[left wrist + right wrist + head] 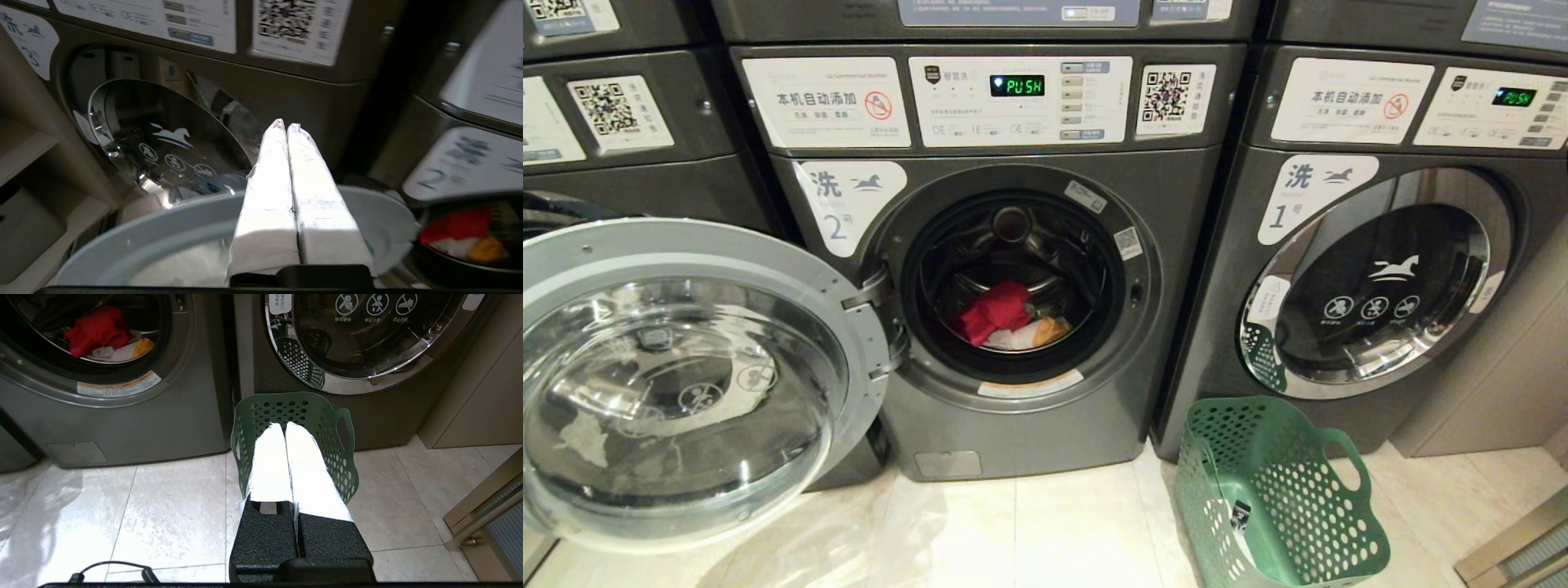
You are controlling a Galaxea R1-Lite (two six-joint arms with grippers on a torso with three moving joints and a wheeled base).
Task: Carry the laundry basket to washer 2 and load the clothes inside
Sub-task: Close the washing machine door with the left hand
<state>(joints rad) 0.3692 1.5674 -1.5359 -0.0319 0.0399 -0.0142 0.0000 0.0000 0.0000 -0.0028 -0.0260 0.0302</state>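
Note:
Washer 2 (1005, 212) stands in front of me with its round glass door (678, 384) swung wide open to the left. The clothes (1009, 317), red, white and yellow-orange, lie inside its drum. They also show in the right wrist view as the clothes (104, 335). The green laundry basket (1278, 490) sits on the floor to the right, before washer 1, with no garment showing inside. My left gripper (285, 126) is shut and empty, raised above the open door's rim (163, 220). My right gripper (284, 426) is shut and empty, low, pointing over the basket (302, 416).
Washer 1 (1380, 278) to the right has its door closed. Washer 3 (163, 139) lies beyond the open door on the left. A cable (110, 569) lies on the pale tiled floor (1013, 531). A cabinet edge (1515, 547) juts in at the lower right.

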